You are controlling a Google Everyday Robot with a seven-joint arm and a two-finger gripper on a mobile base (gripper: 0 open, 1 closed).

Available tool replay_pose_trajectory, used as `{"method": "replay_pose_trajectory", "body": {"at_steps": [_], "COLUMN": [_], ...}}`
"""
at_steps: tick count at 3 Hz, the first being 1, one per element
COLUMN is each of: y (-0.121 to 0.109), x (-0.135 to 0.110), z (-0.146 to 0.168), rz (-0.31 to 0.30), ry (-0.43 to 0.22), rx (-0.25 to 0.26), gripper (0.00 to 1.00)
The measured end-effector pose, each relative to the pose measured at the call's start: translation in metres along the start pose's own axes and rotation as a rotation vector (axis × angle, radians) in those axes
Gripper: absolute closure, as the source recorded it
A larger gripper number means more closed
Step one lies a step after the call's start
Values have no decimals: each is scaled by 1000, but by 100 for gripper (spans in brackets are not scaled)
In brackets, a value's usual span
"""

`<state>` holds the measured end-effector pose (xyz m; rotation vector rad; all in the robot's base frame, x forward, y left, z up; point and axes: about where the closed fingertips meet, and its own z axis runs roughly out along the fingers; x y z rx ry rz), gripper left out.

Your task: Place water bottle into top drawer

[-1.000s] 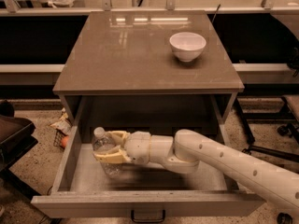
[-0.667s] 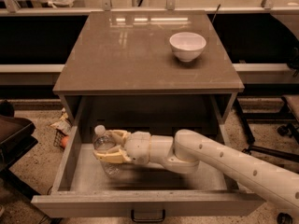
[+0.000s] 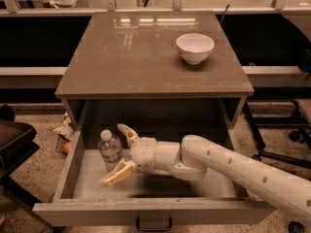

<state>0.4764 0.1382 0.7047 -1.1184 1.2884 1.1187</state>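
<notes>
The water bottle (image 3: 110,149) stands upright on the floor of the pulled-out top drawer (image 3: 146,211), in its left half. It is clear and ribbed with a white cap. My gripper (image 3: 121,153) is inside the drawer just right of the bottle, reaching in from the right. Its fingers are spread wide, one fingertip (image 3: 125,130) behind the bottle and one in front, and neither presses on the bottle. The white arm (image 3: 233,171) crosses the drawer's right side.
A white bowl (image 3: 195,47) sits on the cabinet top (image 3: 136,57) at the back right. The drawer's dark handle (image 3: 154,224) is at the bottom edge. Clutter lies on the floor at the left (image 3: 63,130). A chair base (image 3: 286,149) stands at the right.
The fingers, closed around the bottle earlier, have spread apart. The bottle now stands free on the drawer floor.
</notes>
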Motion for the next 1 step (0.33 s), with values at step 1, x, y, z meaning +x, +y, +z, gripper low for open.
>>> {"method": "replay_pose_trajectory", "body": {"at_steps": [1], "y": [0], "x": [0], "z": [0], "rz": [0], "ry": [0], "rx": [0], "gripper": [0]}}
